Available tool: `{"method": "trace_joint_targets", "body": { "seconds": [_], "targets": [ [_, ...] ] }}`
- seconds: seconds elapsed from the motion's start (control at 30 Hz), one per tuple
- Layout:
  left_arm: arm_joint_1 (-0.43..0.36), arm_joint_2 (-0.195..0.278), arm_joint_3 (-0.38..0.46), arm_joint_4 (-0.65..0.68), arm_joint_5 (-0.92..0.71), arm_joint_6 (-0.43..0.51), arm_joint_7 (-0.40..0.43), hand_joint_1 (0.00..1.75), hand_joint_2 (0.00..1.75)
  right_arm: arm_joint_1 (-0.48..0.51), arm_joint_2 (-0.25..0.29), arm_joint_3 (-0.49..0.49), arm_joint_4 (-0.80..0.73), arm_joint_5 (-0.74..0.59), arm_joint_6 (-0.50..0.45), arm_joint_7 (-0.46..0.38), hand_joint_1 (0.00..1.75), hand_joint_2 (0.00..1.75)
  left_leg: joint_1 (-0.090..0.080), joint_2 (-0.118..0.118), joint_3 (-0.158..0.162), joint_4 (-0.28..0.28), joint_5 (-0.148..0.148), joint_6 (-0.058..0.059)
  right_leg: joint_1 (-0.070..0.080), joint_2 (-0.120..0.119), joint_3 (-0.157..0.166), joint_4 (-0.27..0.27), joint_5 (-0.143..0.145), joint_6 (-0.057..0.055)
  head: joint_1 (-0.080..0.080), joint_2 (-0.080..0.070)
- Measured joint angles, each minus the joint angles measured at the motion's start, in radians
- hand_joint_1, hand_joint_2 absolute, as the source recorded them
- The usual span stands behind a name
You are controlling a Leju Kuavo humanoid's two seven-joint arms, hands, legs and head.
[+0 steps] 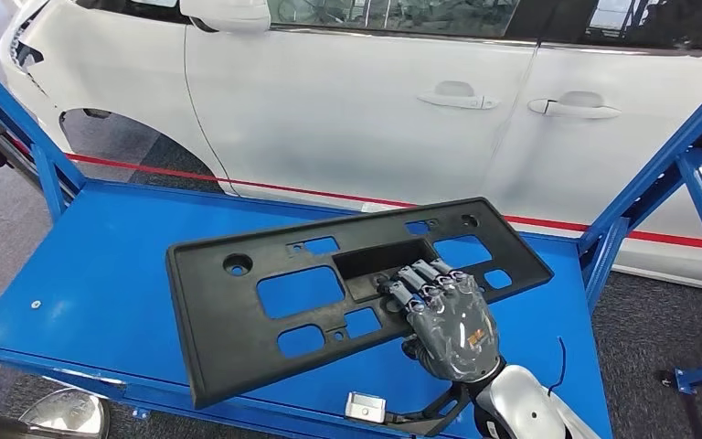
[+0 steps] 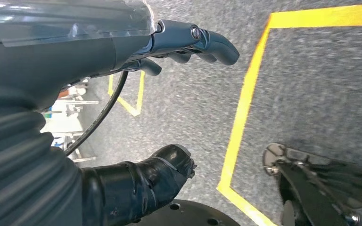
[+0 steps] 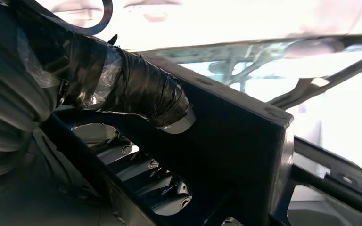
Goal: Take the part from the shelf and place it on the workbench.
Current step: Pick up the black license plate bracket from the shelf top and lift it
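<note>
The part is a long black plastic panel (image 1: 228, 320) with several cut-outs. It is held tilted above the blue shelf deck (image 1: 101, 293), its right end toward the far side. My right hand (image 1: 448, 320) grips its near edge right of the middle, fingers curled over the top into the central recess. In the right wrist view the taped thumb (image 3: 141, 89) presses one face of the panel (image 3: 235, 141), and the fingers (image 3: 141, 165) show through a cut-out on the other face. My left hand (image 2: 122, 52) hangs over the floor, thumb and fingers apart, holding nothing.
A white car (image 1: 356, 110) stands just behind the shelf. Blue frame struts rise at the left (image 1: 18, 119) and right (image 1: 686, 165). The small silver piece (image 1: 366, 407) in front of the deck's edge is my right wrist camera. Yellow tape (image 2: 245, 103) marks the grey floor.
</note>
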Motion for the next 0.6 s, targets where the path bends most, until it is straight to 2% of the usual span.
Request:
{"method": "trace_joint_targets", "body": {
  "seconds": [0.07,0.1,0.13,0.2,0.23,0.27,0.33,0.4,0.43,0.47,0.5,0.53,0.6],
  "targets": [
    [-0.002,0.000,0.000,0.000,-0.001,0.000,0.001,0.00,1.75,-0.012,0.000,0.022,0.009,-0.009,0.001,-0.005,1.75,1.75,-0.004,0.000,0.086,-0.139,0.051,0.012,0.004,0.000,-0.008,0.003,0.007,0.003,0.000,0.000],
    [-0.003,0.000,0.000,0.000,-0.002,0.000,0.001,0.00,1.75,-0.020,0.000,0.031,0.013,-0.014,0.002,-0.006,1.75,1.75,-0.007,0.000,0.120,-0.198,0.069,0.017,0.004,0.000,-0.010,0.003,0.012,0.007,0.000,0.000],
    [-0.004,0.000,0.000,0.000,-0.002,0.000,0.001,0.00,1.75,-0.027,0.000,0.039,0.016,-0.017,0.003,-0.006,1.75,1.75,-0.011,0.000,0.138,-0.233,0.075,0.021,0.004,0.000,-0.012,0.003,0.017,0.013,0.000,0.000],
    [-0.006,0.000,-0.001,0.000,-0.003,0.000,0.001,0.00,1.75,-0.038,-0.001,0.051,0.022,-0.024,0.005,-0.006,1.75,1.75,-0.017,-0.001,0.138,-0.249,0.084,0.024,0.002,-0.001,-0.013,-0.002,0.029,0.026,0.000,0.000],
    [-0.006,-0.001,-0.001,0.000,-0.003,0.000,0.001,0.00,1.75,-0.040,-0.001,0.056,0.024,-0.028,0.006,-0.005,1.75,1.75,-0.014,0.000,0.135,-0.256,0.091,0.029,0.002,-0.001,-0.014,-0.003,0.033,0.032,0.001,0.000],
    [-0.006,-0.002,-0.002,0.000,-0.004,0.000,0.001,0.00,1.75,-0.042,-0.002,0.059,0.025,-0.031,0.007,-0.004,1.75,1.75,-0.011,0.002,0.131,-0.263,0.101,0.034,0.002,0.000,-0.018,0.002,0.025,0.038,0.001,0.000],
    [-0.006,-0.004,-0.002,0.000,-0.005,0.000,0.001,0.00,1.75,-0.047,-0.005,0.062,0.028,-0.035,0.011,0.001,1.75,1.75,-0.005,0.007,0.119,-0.274,0.124,0.047,0.002,0.002,-0.039,0.053,-0.035,0.045,0.003,0.000],
    [-0.006,-0.004,-0.002,0.000,-0.006,0.000,0.001,0.00,1.75,-0.049,-0.008,0.065,0.031,-0.044,0.017,0.006,1.75,1.75,-0.007,0.010,0.096,-0.274,0.141,0.053,0.000,0.003,-0.073,0.171,-0.123,0.051,0.004,0.000],
    [-0.006,-0.004,-0.002,0.000,-0.007,-0.001,0.001,0.00,1.75,-0.049,-0.010,0.067,0.033,-0.053,0.023,0.007,1.75,1.75,-0.008,0.011,0.084,-0.272,0.149,0.053,-0.001,0.003,-0.082,0.222,-0.146,0.054,0.004,0.000],
    [-0.005,-0.004,-0.002,0.000,-0.008,-0.001,0.001,0.00,1.75,-0.050,-0.011,0.069,0.034,-0.068,0.030,0.005,1.75,1.75,-0.008,0.012,0.071,-0.269,0.156,0.052,-0.001,0.003,-0.078,0.250,-0.150,0.055,0.004,0.000],
    [-0.005,-0.004,-0.002,0.000,-0.008,-0.001,0.001,0.00,1.75,-0.052,-0.011,0.071,0.035,-0.084,0.039,0.001,1.75,1.75,-0.008,0.012,0.059,-0.264,0.162,0.051,-0.001,0.003,-0.053,0.234,-0.130,0.056,0.004,0.000],
    [-0.006,-0.004,-0.002,0.000,-0.009,-0.002,0.001,0.00,1.75,-0.055,-0.012,0.074,0.035,-0.100,0.047,-0.004,1.75,1.75,-0.008,0.012,0.049,-0.259,0.166,0.049,-0.001,0.002,-0.011,0.183,-0.103,0.054,0.004,0.000],
    [-0.006,-0.005,-0.002,0.000,-0.011,-0.002,0.001,0.00,1.75,-0.063,-0.012,0.078,0.035,-0.119,0.058,-0.013,1.75,1.75,-0.009,0.011,0.031,-0.246,0.173,0.042,0.002,0.003,0.082,0.044,-0.077,0.045,0.003,0.000]
  ]
}}
